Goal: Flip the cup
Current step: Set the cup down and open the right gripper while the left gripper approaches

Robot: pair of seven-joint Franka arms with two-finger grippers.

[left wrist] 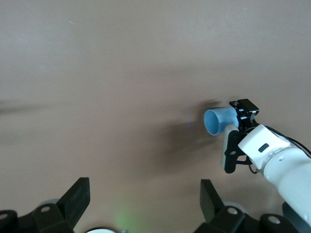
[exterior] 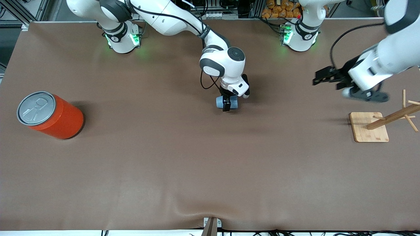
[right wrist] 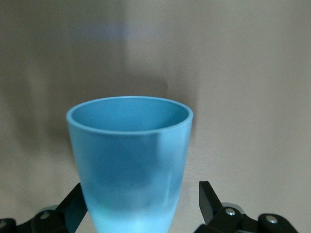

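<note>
The cup [exterior: 226, 102], a small light-blue tumbler, sits near the middle of the table [exterior: 183, 164] between the fingers of the right gripper [exterior: 226, 105], which appear spread with a gap on each side of it, though contact is hard to judge. The left gripper [exterior: 323, 77] moves through the air, fingers apart, above the wooden rack [exterior: 369, 127]. The orange can [exterior: 49, 114] stands on the right arm's side of the table.
</note>
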